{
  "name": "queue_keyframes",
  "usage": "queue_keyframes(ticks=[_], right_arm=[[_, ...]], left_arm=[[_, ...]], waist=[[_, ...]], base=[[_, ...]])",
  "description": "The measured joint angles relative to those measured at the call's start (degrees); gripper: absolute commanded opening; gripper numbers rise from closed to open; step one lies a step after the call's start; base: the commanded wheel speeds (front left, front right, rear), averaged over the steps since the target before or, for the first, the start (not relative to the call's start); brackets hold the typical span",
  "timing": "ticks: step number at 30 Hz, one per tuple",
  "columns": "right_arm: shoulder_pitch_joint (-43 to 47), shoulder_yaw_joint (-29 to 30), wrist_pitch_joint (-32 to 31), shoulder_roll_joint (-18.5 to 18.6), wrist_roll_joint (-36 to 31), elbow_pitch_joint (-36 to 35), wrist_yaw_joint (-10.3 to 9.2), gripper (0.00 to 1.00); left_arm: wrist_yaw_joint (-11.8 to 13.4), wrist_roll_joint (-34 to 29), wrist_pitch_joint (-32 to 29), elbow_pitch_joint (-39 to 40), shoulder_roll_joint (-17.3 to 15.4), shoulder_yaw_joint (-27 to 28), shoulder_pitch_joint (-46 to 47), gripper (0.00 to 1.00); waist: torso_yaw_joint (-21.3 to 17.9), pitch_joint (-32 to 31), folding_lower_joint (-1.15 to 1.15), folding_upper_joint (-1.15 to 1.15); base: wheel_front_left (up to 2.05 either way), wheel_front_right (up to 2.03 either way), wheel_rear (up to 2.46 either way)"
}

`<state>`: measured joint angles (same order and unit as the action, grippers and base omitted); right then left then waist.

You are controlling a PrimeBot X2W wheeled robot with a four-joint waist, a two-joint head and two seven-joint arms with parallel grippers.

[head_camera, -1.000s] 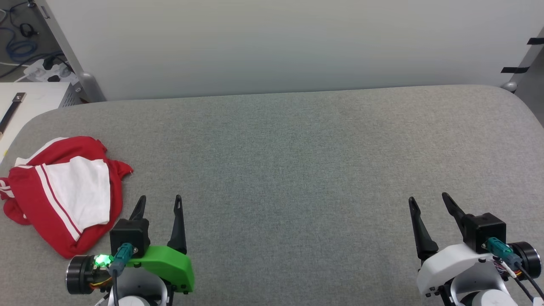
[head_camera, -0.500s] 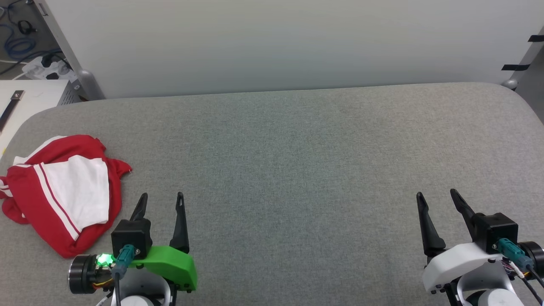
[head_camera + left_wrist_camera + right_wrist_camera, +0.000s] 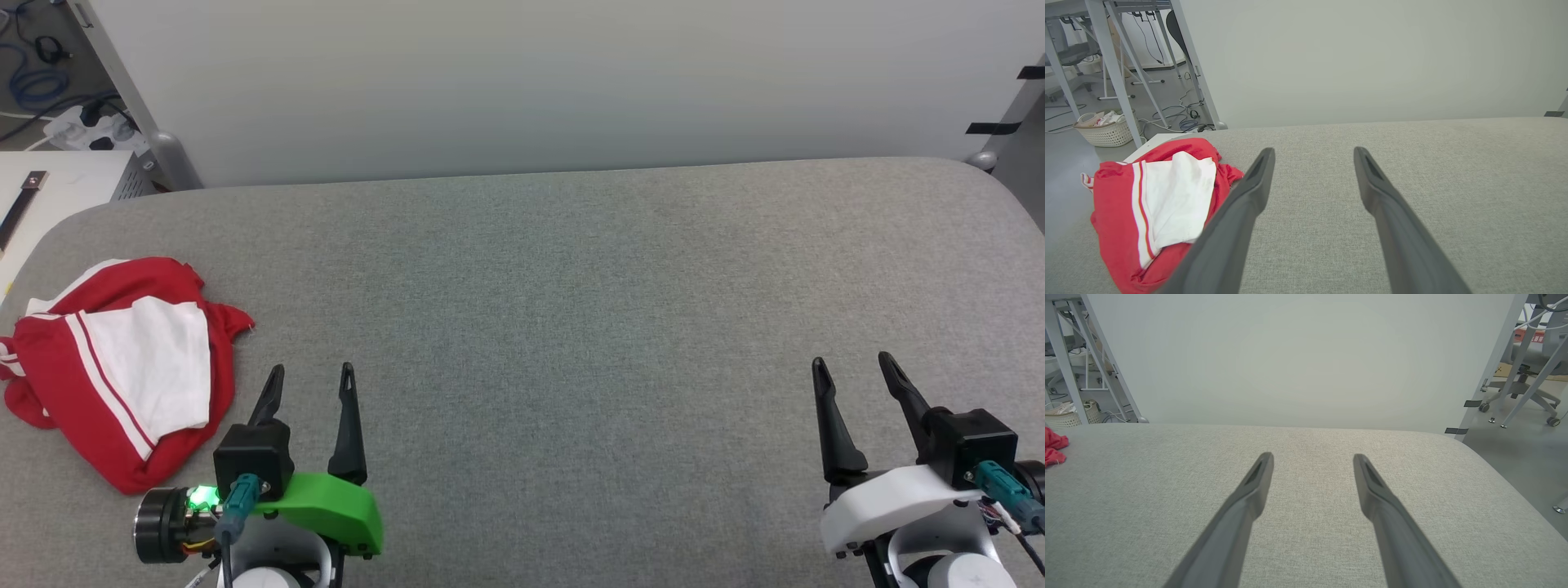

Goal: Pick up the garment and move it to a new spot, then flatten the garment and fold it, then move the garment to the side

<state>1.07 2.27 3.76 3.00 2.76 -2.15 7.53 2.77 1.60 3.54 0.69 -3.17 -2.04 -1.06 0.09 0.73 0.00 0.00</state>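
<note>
Presumably awaiting pickup, the crumpled red-and-white jersey T-shirt [image 3: 114, 367] lies at the left edge of the grey fabric-covered table [image 3: 571, 269], the left gripper [image 3: 313, 371] just beside it and the right gripper [image 3: 851, 361] well apart, both spread-fingered and empty, ready to reach

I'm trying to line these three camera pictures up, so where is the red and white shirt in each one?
Head view: the garment lies crumpled at the left edge of the grey table, about halfway down the picture.
Left wrist view: the garment is at lower left, large and close.
Right wrist view: a red corner of the garment pokes in at the far left edge.
Shared landmark: the metal post foot at the left end of the white panel, beyond the garment.
</note>
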Motion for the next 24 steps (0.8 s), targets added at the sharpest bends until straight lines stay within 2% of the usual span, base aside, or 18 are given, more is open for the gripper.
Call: queue_keyframes(ticks=[24], right_arm=[[1.2,0.7,2.7,0.0,0.6,-2.3,0.00,1.00]], left_arm=[[0.1,1.6,3.0,0.1,0.0,-1.3,0.0,1.00]], waist=[[0.3,-0.2,0.00,0.00]], base=[[0.00,0.00,0.00]])
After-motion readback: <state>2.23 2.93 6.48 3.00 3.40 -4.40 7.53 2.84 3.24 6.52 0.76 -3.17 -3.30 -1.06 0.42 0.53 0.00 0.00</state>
